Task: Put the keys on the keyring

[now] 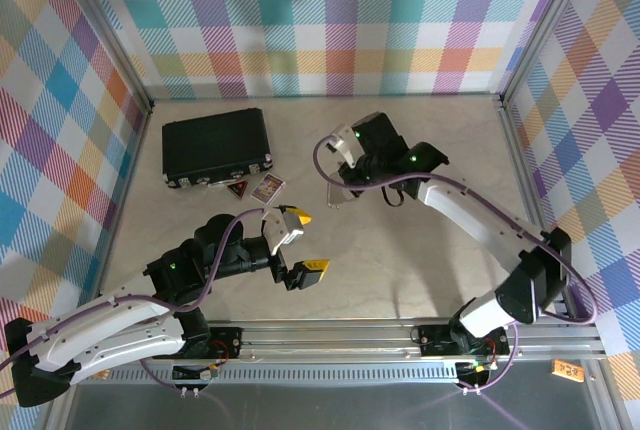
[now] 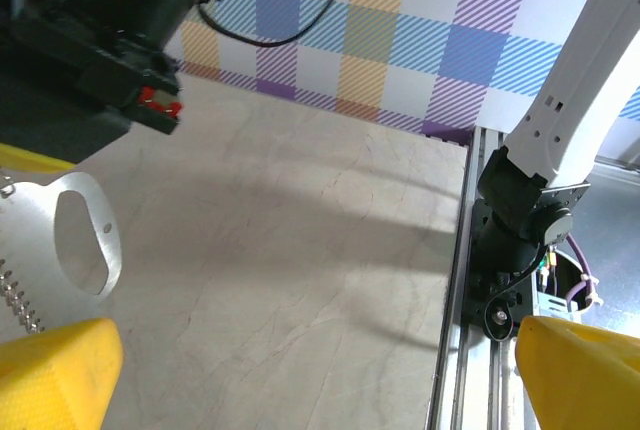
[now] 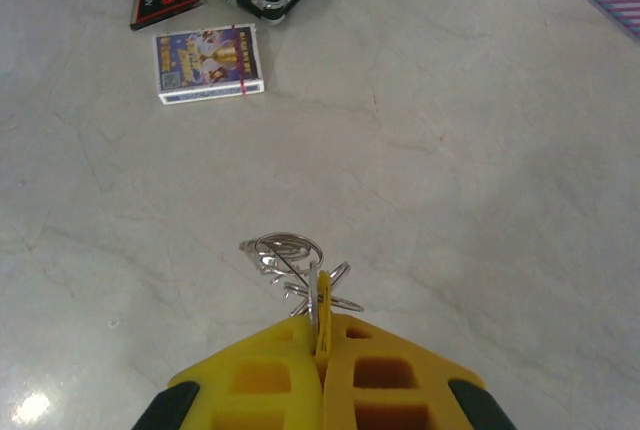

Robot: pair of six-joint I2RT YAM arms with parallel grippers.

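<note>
Right gripper (image 3: pixel 322 340) closest, yellow fingertips pressed fully together, pinching flat silver keyring edge-up, silver wire loops (image 3: pixel 290 258) bunched against it over pale table (image 3: pixel 480 150). Left gripper (image 1: pixel 306 243) spread as wide as it goes, nothing between the 2 pads. Keyring (image 2: pixel 88 240) seen from left wrist just under right arm's black wrist; lifted.

Pale marbled table (image 1: pixel 400 260). Black case (image 1: pixel 217 145), triangular tag (image 1: pixel 238 188) and card box (image 1: pixel 267 188) lie together far-left; keyring (image 2: pixel 30 232) is held apart.
</note>
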